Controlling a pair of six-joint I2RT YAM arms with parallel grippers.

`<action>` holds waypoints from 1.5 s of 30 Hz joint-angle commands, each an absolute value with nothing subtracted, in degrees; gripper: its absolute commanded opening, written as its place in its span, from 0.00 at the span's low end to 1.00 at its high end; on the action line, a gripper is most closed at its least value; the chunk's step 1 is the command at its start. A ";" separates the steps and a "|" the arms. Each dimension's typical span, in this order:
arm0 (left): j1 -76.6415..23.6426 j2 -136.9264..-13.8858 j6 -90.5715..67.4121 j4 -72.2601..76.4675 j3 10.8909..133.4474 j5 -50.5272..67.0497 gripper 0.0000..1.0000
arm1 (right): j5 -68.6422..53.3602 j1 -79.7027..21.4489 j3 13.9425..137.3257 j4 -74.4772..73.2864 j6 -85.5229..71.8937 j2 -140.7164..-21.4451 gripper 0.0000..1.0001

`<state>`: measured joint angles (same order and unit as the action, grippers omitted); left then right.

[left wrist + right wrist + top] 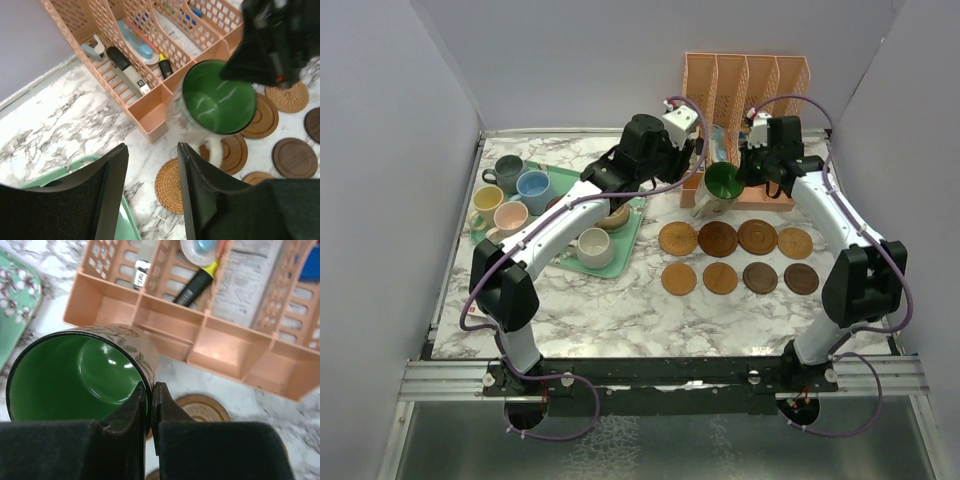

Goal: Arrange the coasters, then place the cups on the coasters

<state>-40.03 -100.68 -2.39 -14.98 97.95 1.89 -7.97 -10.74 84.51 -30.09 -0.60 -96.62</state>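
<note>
Eight round coasters lie in two rows of four right of centre, from a woven one (678, 238) to a dark one (801, 278). My right gripper (150, 395) is shut on the rim of the green cup (65, 375), one finger inside and one outside. That cup (723, 183) hangs tilted above the table, just behind the coaster rows. My left gripper (150, 190) is open and empty, just left of the cup (218, 97) and over the woven coaster (170, 187). Other cups stand on the mint-green tray (630, 235): grey-teal (507, 172), light blue (533, 186), yellow (486, 203), pink (509, 218), cream (594, 247).
A peach desk organiser (745, 85) holding markers and small items stands at the back, right behind the held cup. The left arm reaches across the tray and hides part of a tan cup (615, 215). Grey walls enclose the table on three sides.
</note>
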 commanded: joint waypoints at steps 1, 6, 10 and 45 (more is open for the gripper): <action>-38.68 -96.22 1.41 -15.61 96.64 6.41 0.50 | -12.08 -7.17 84.77 -30.04 1.19 -88.26 0.01; -37.81 -94.80 6.47 -18.41 95.54 6.86 0.60 | -12.46 -0.42 82.15 -33.94 3.20 -83.05 0.01; -37.61 -94.57 9.17 -19.42 94.44 6.09 0.66 | -10.54 3.48 80.02 -37.86 5.93 -80.17 0.01; -37.53 -95.10 13.05 -22.37 91.67 10.79 0.81 | -16.08 21.45 78.20 -41.86 23.24 -93.48 0.01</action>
<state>-37.67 -95.72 12.43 -22.02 92.31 8.91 -13.30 21.34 77.69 -45.74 21.87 -93.80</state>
